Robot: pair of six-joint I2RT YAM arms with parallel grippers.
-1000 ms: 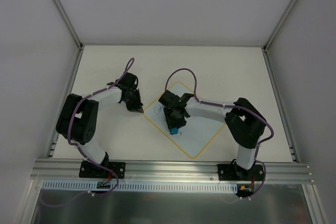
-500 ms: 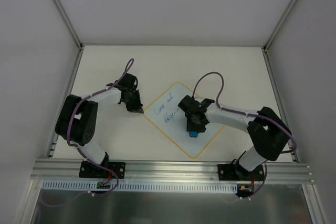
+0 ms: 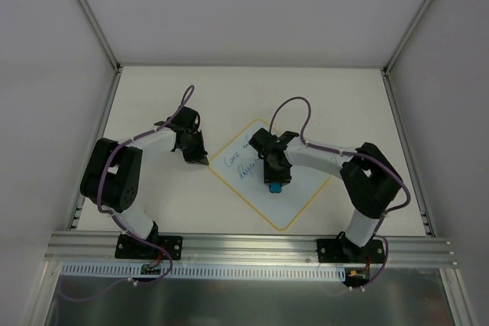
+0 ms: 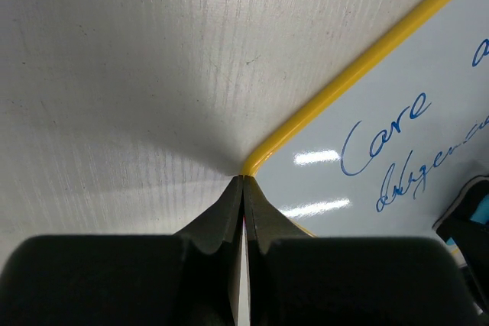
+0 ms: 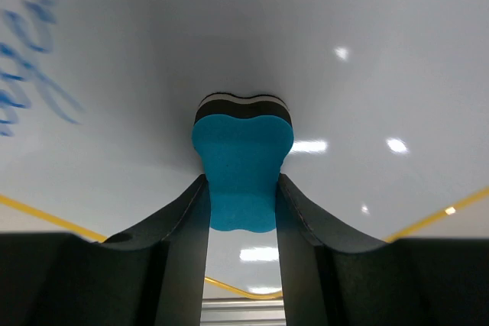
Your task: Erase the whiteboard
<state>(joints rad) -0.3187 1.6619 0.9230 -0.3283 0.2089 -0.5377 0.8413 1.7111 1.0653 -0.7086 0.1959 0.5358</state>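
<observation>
The whiteboard (image 3: pixel 296 202) lies cornerwise in the middle of the tabletop (image 3: pixel 153 104). The right claw (image 3: pixel 273 178) is grasping a blue eraser (image 5: pixel 243 162), pad down on the board's middle. The blue handwriting (image 4: pixel 397 150) sits just left of it, its two lines running along the board's far-left edge, so I'd say the wipe must go leftward. The left claw (image 4: pixel 243 188), clenched on nothing, rests its tips at the board's left corner, seemingly to steady it.
</observation>
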